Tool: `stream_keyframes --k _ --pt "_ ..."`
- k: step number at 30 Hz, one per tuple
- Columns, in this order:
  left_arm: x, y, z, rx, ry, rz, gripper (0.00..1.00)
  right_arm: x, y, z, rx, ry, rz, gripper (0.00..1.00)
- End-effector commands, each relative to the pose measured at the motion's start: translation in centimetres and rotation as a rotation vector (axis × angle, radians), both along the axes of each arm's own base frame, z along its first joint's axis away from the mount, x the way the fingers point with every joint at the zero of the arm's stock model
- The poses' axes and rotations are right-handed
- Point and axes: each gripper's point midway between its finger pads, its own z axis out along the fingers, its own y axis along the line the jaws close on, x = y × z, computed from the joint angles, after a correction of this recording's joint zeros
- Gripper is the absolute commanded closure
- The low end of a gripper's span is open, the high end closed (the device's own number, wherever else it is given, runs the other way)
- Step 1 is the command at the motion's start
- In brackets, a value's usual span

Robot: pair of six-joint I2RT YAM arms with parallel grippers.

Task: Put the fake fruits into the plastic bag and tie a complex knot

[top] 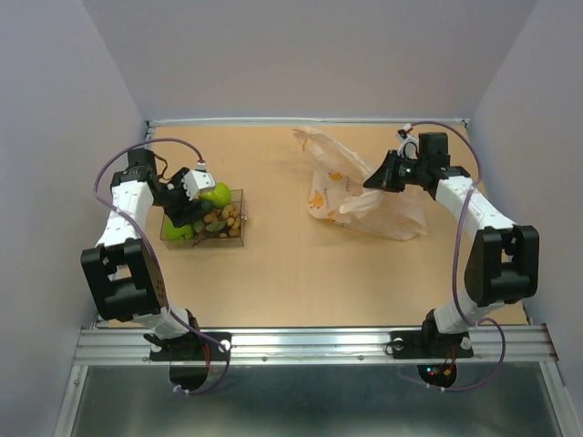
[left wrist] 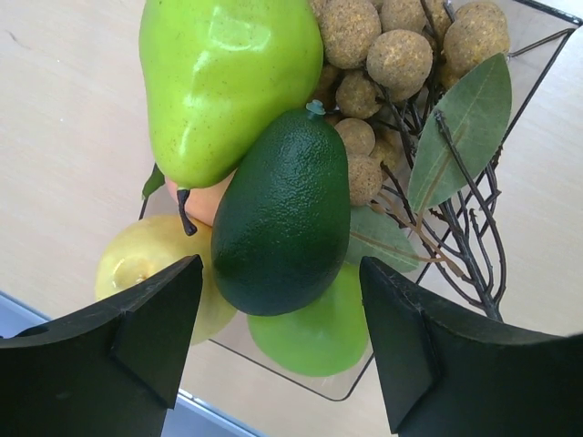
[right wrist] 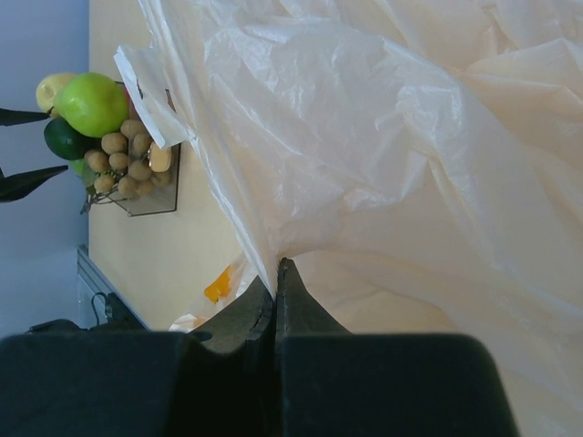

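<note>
The fake fruits point(top: 211, 215) lie heaped in a clear tray point(top: 237, 238) at the left: a green pear point(left wrist: 223, 82), a dark green avocado point(left wrist: 282, 218), a yellow fruit point(left wrist: 150, 264), a light green fruit point(left wrist: 319, 332) and a bunch of small tan-brown balls point(left wrist: 383, 55) with leaves. My left gripper point(left wrist: 282, 350) is open just above the avocado, one jaw on each side. The plastic bag point(top: 351, 187) with banana prints lies crumpled at the middle right. My right gripper point(right wrist: 275, 273) is shut on a fold of the plastic bag point(right wrist: 383, 155) and holds it raised.
The clear tray's rim point(left wrist: 301, 387) shows under the fruit. Grey walls close in the table on three sides. A metal rail point(top: 310, 341) runs along the near edge by the arm bases.
</note>
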Motion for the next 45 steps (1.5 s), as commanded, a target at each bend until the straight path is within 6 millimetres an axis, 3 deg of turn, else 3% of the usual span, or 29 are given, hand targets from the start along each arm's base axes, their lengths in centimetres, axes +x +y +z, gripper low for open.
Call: stream_keyframes --k 1,7,10,14,19,31,32,35,36,39,40,44,45 --pt "-0.4 -0.9 -0.2 -0.039 -0.005 -0.04 0.21 0.2 0.0 1.4 -0.007 -0.058 -0.013 1.0" --pt "-0.7 -0.9 -1.6 -0.032 0.02 -0.054 0.29 0.3 -0.1 1.4 -0.008 -0.053 -0.023 1.0" --pt "-0.8 -1.0 -1.5 -0.037 0.028 -0.06 0.41 0.1 0.2 1.2 0.008 -0.041 -0.004 1.0" --pt "-1.0 -1.0 -0.2 -0.031 0.01 -0.073 0.59 -0.1 0.5 1.0 0.02 -0.034 0.017 1.0" --pt "-1.5 -1.1 2.1 -0.019 -0.013 -0.082 0.74 0.0 0.4 0.8 0.017 -0.029 0.017 0.99" --pt "-2.5 -2.4 7.3 -0.075 -0.059 -0.094 0.77 0.0 0.8 0.3 0.036 -0.002 0.033 1.0" --pt "-2.2 -2.8 8.5 -0.093 -0.079 -0.098 0.78 -0.1 0.9 0.4 0.043 0.001 0.041 0.99" --pt "-1.6 -5.5 11.4 -0.192 -0.098 -0.101 0.78 -0.4 1.4 0.3 0.07 0.014 0.071 0.99" --pt "-1.7 -7.8 12.3 -0.237 -0.098 -0.145 0.78 -0.4 1.6 0.4 0.079 0.015 0.085 0.99" --pt "-0.6 -11.7 14.1 -0.321 -0.11 -0.16 0.78 -1.1 2.4 1.2 0.133 0.018 0.144 1.0" --pt "-1.3 -15.2 14.0 -0.338 -0.092 -0.244 0.78 -1.3 2.6 1.4 0.148 0.021 0.158 1.0" --pt "0.0 -21.5 13.4 -0.393 -0.083 -0.317 0.78 -2.6 3.7 3.4 0.246 0.034 0.244 1.0" --pt "0.4 -22.8 12.4 -0.399 -0.05 -0.325 0.78 -2.9 4.0 4.0 0.266 0.027 0.265 1.0"
